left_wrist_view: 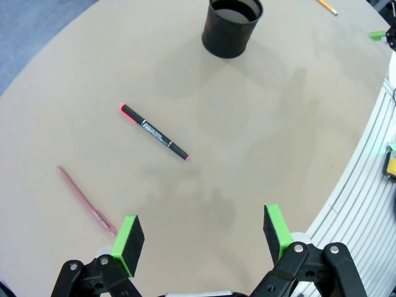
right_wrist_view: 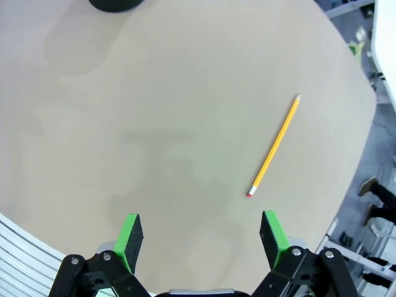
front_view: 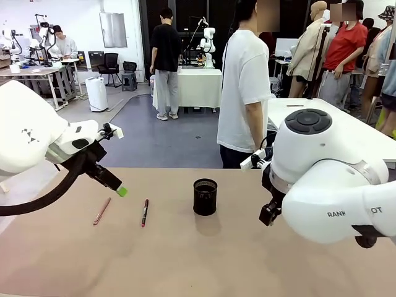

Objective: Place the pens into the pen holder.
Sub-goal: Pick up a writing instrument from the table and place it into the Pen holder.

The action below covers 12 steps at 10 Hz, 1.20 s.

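Two pens (left_wrist_view: 154, 132), one pencil (right_wrist_view: 273, 148), one holder (left_wrist_view: 232, 28).

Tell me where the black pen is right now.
Front view: the black pen lies on the table on the robot's left side, between the pink pen and the pen holder, touching neither.

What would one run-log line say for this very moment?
left gripper: open, empty | right gripper: open, empty | black pen, pink pen, yellow pencil: lying on table | pen holder: upright

table (front_view: 185, 266): tan | person (front_view: 245, 93): white T-shirt, standing at far edge | background: black chair (front_view: 111, 64), white-draped stand (front_view: 199, 86)
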Each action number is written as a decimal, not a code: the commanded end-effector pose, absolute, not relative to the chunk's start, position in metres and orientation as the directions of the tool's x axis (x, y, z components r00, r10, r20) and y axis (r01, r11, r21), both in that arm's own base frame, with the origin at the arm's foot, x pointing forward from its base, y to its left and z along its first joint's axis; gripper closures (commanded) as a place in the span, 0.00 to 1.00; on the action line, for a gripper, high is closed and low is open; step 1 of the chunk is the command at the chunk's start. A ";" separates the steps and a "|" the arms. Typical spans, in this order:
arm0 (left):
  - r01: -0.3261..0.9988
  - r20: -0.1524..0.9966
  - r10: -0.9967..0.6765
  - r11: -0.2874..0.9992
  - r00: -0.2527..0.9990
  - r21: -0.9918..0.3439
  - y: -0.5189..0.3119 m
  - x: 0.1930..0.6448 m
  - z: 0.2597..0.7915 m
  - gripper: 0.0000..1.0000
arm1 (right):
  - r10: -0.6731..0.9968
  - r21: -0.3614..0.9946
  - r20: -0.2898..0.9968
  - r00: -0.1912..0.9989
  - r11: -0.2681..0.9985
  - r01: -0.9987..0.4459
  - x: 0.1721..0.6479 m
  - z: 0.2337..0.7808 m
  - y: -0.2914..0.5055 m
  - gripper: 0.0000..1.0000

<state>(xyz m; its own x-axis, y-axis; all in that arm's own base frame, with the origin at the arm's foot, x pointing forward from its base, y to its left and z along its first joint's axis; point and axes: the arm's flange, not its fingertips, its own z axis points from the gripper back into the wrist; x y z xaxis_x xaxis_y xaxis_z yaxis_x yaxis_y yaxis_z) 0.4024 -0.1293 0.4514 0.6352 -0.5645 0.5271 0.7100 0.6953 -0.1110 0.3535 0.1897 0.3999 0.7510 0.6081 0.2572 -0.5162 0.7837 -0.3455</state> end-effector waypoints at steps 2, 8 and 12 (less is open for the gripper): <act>0.710 0.530 -0.557 0.693 0.640 -0.128 -0.138 0.398 0.449 0.00 | 0.623 -0.346 0.281 0.730 0.775 -0.528 0.358 0.396 0.182 0.00; 0.768 0.545 -0.593 0.620 0.593 -0.162 -0.139 0.404 0.451 0.00 | 0.554 -0.205 0.352 0.754 0.832 -0.516 0.367 0.407 0.187 0.00; 0.880 0.675 -0.620 0.465 0.399 -0.093 -0.115 0.401 0.485 0.00 | 0.494 0.113 0.490 0.719 0.781 -0.614 0.390 0.464 0.163 0.00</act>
